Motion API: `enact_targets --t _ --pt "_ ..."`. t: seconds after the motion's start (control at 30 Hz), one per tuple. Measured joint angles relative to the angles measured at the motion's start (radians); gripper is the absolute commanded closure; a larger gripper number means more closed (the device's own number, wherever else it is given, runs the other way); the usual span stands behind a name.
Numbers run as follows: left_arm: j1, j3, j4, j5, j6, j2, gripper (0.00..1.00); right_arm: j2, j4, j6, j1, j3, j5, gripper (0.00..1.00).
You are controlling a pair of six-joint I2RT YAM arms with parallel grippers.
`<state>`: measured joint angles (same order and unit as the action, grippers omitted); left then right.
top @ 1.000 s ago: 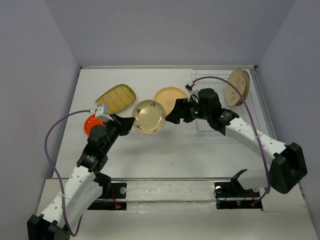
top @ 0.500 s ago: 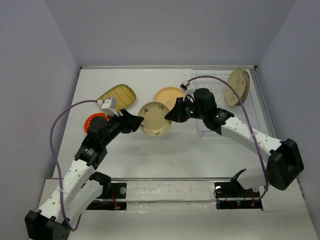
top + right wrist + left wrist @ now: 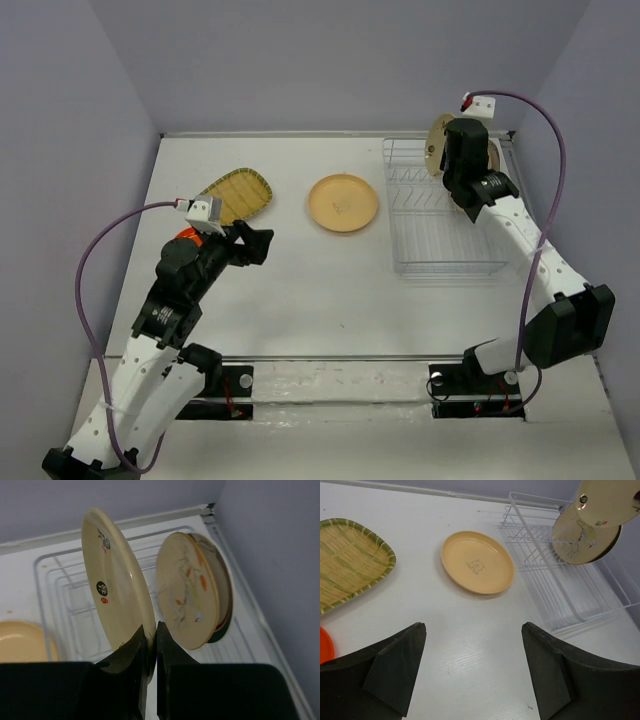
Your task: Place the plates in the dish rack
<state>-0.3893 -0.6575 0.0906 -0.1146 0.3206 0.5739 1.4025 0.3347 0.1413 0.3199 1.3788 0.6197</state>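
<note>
Handed across from my left side a second ago, the small beige floral plate (image 3: 117, 580) has travelled from mid-worktop to the far right corner. My right end effector (image 3: 150, 635) is clenched on its lower rim, the two fingers pinching the edge from either side. The plate stands on edge, leaning a little, above the far end of the dish rack (image 3: 445, 268). It does not touch the wires yet.

Just beside it, two plates stand in the rack, one against the other: the cream oval plate (image 3: 182, 597) with its leaf print facing me, and behind it the green-red rimmed plate (image 3: 225, 595), of which only the edge shows.

My left end effector (image 3: 472, 627) is released, jaws spread wide and holding nothing, and it has pulled back to hang over the left part of the worktop (image 3: 320, 290). Ahead of it the round orange-tan plate (image 3: 477, 562) lies flat, near the rack but apart from it. The yellow-green woven plate (image 3: 347, 562) lies to the left, and the small orange-red plate (image 3: 324, 645) peeks in nearer to me, mostly hidden.
</note>
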Motion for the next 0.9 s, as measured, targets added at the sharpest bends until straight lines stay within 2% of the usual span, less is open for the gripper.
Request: enact_targets --t 0.13,0.43,0.9 --pt "0.012 0.008 0.007 -0.001 -0.010 0.012 0.12 0.113 0.010 -0.100 -0.070 0.054 0.105 0.93" --pt "0.018 0.010 0.008 -0.002 -0.017 0.018 0.12 0.302 0.035 -0.211 -0.134 0.095 0.148 0.93" --pt "0.032 0.010 0.006 -0.006 -0.016 0.090 0.12 0.344 0.043 -0.201 -0.135 0.099 0.125 0.93"
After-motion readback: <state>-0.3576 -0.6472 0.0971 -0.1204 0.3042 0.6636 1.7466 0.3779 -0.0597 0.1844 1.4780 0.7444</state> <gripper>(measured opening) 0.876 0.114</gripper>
